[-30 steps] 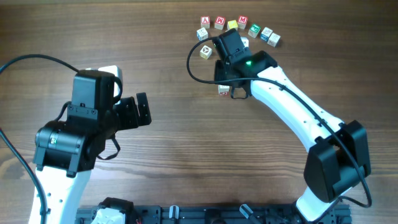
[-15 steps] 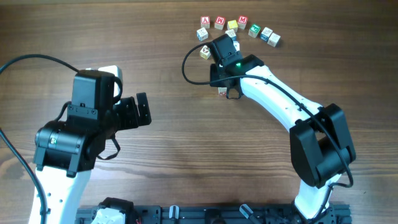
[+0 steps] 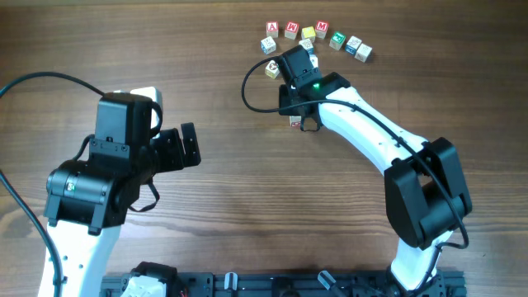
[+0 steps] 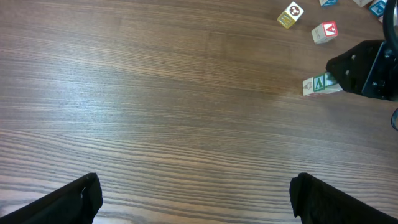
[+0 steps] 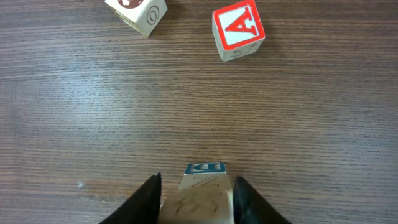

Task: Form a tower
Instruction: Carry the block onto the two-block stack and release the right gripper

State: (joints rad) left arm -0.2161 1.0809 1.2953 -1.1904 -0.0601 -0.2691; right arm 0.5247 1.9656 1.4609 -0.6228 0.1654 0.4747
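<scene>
The tower is three small pale wooden letter cubes stacked between my right gripper's fingers. Its upper cube is pale wood. The bottom cube shows a blue D face and the middle one an outlined Z. My right gripper stands over the stack, its black fingers close against both sides of the upper cube. Overhead, the tower peeks out under that gripper. The left wrist view shows the tower beside the black gripper. My left gripper is open over bare wood, far to the left.
A row of loose letter cubes lies at the back, just beyond the right gripper. A red A cube and a cube marked O sit ahead of the tower. A black cable loops left of the right wrist.
The right arm shifted a little left and back over the stack, elbow swinging inward, then held still. The left arm has not moved.
</scene>
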